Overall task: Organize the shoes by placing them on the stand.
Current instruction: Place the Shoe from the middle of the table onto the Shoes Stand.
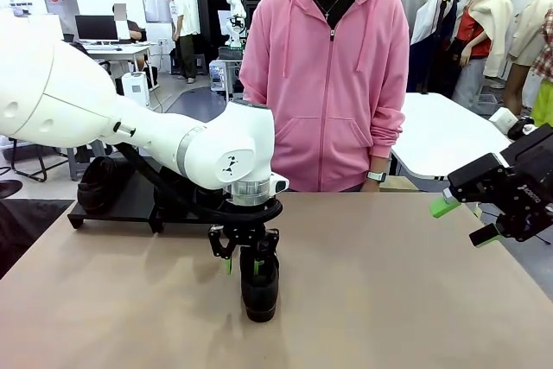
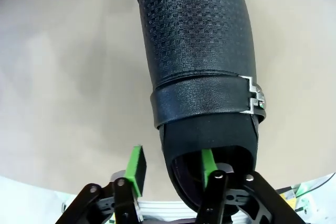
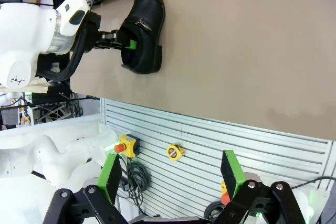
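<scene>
Now the left hand (image 1: 244, 263) stands over a shoe (image 1: 259, 287) that sits near the middle of the worktop (image 1: 389, 291), toe away from the robot. In the left wrist view one finger (image 2: 208, 167) is inside the shoe's opening and the other (image 2: 137, 165) is outside the side wall, with a gap, so the hand is open around the wall and not yet pressing. The shoe looks light, with a fairly stiff glossy upper that may slip; its collar wall is a good place to pinch. The right hand (image 1: 471, 218) hangs open and empty at the far right. The stand (image 1: 112, 205) is at the far left, close to this shoe, and another shoe (image 1: 97, 186) seems to rest on it. The worktop is flat and matte.
</scene>
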Robot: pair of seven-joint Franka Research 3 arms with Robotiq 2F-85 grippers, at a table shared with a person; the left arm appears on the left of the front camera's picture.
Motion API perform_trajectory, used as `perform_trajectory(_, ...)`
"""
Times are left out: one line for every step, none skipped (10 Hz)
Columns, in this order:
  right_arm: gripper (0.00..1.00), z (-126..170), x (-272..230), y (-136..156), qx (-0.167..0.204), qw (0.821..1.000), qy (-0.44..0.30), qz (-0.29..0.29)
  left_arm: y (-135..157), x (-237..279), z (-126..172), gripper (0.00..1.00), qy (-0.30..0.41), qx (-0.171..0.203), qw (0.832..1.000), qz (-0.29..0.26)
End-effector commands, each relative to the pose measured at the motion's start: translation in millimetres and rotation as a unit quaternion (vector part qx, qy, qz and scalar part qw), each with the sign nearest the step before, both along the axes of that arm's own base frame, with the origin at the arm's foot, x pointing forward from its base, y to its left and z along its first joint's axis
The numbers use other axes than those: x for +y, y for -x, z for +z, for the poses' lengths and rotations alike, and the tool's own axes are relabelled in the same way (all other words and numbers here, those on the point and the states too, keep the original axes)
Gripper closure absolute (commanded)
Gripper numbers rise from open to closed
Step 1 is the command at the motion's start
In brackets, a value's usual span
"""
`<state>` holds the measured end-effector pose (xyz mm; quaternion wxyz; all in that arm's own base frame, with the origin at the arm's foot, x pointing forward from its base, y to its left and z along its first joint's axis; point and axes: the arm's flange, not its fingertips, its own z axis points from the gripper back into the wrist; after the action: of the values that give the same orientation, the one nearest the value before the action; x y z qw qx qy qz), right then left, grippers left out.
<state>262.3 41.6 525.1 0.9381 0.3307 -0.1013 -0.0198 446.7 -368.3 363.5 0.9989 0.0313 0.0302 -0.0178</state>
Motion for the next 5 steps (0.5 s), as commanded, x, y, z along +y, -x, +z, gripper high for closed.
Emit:
perform_trajectory(0.00,2.8,0.8,-1.9,-0.005,1.000,-0.016,0.005,-1.1,-0.1,-0.8,1.00,-0.007,-0.004,1.000,0.011)
perform_trajectory(0.00,2.8,0.8,-1.9,-0.005,1.000,-0.016,0.005,-1.9,0.5,-1.0,1.00,-0.006,-0.003,1.000,0.010)
perform_trajectory(0.00,2.8,0.8,-1.9,-0.005,1.000,-0.016,0.005,-2.7,0.2,-1.8,1.00,-0.003,-0.004,1.000,0.009)
perform_trajectory(0.00,2.8,0.8,-1.9,-0.005,1.000,-0.016,0.005,-5.2,0.7,-1.3,1.00,0.008,0.002,1.000,0.009)
perform_trajectory(0.00,2.8,0.8,-1.9,-0.005,1.000,-0.016,0.005,-6.9,0.0,-0.6,1.00,0.007,0.000,1.000,0.007)
